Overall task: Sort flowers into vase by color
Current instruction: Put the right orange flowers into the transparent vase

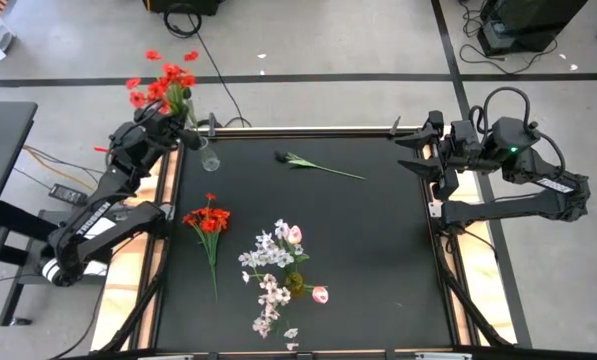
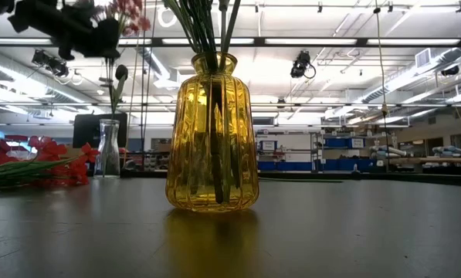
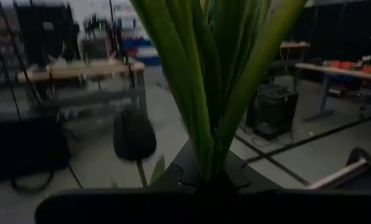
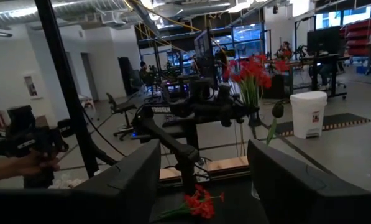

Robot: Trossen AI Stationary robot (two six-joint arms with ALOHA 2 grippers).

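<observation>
Two vases were on the table: a clear glass vase [image 1: 209, 156] just below the left gripper [image 1: 175, 122], and a yellow vase [image 1: 295, 282] well off toward the table's middle, with stems standing in it. The left gripper's fingers were pressed together on a bunch of red flowers [image 1: 163, 84], held high with the blossoms outward and the stems [image 3: 213, 93] running down between the fingers.

As a judgement, the narrow mouth of the clear vase was the main hazard. If the stems came down off centre, they could catch the rim and tip the light vase, or splay outside it. A bunch held low on the stems might also swing as the arm turned.

One second red bunch [image 1: 207, 219] lay on the table below and beside the left gripper. One dark-budded stem [image 1: 316, 165] lay between the two arms. About three pink tulip buds [image 1: 320, 294] and two white-lilac sprays [image 1: 268, 252] stood in the yellow vase; the tangle made the count unsure.

The right gripper [image 1: 425, 155] waited at the table's far edge, fingers spread and empty.
</observation>
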